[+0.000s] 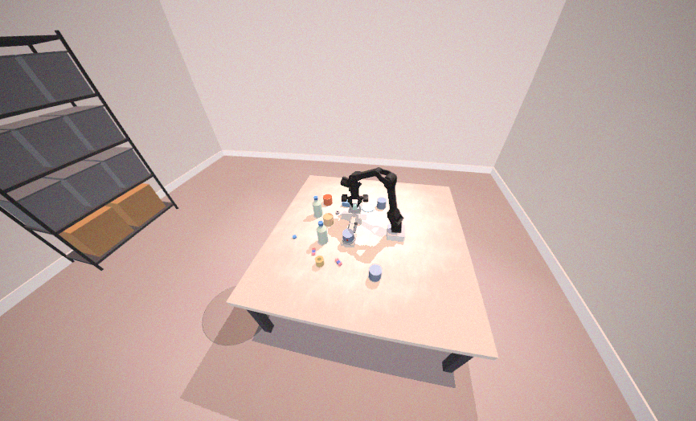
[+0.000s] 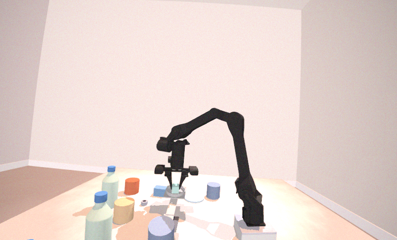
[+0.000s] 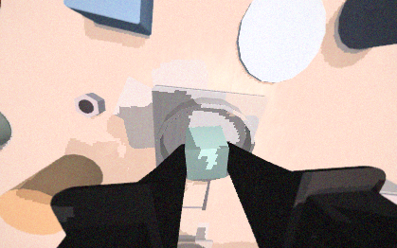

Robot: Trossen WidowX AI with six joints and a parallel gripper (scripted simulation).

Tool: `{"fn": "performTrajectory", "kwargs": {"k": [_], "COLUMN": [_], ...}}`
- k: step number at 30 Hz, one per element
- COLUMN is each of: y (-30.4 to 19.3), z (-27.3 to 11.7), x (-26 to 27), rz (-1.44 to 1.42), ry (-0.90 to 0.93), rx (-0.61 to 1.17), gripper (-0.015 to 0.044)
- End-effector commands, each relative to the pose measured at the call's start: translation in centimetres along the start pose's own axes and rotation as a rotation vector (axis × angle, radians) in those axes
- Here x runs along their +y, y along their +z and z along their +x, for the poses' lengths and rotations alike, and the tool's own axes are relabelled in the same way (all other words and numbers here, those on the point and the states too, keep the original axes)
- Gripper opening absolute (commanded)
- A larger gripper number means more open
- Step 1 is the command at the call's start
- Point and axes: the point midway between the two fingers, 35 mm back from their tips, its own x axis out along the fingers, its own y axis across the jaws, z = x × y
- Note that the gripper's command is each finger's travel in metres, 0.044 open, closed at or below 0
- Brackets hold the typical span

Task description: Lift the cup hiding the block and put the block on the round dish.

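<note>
Pale table (image 1: 419,308) (image 2: 301,213) (image 3: 40,52) with 2 blue-capped bottles, 1 red cylinder (image 1: 327,199) (image 2: 132,186).

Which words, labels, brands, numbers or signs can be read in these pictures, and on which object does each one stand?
None can be read.
The two bottles show no label or lettering.
The pale patch on the green block forms no readable character; it looks like light.
The small pink-and-blue pieces are too small to tell.
</note>
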Motion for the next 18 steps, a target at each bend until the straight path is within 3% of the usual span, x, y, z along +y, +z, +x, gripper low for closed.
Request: {"fn": "performTrajectory", "kwargs": {"k": [1,5,18], "y": [-0.1,0.0,0.1], "z": [0.2,-0.5,-6.7], "x": [-0.1,0.0,0.2], "rz": [0.003,0.003,-0.001], "ry": [-0.006,-0.006,-0.005], "rx": [0.001,0.001,-0.001], "gripper": [0.0102,0.0,0.0]}}
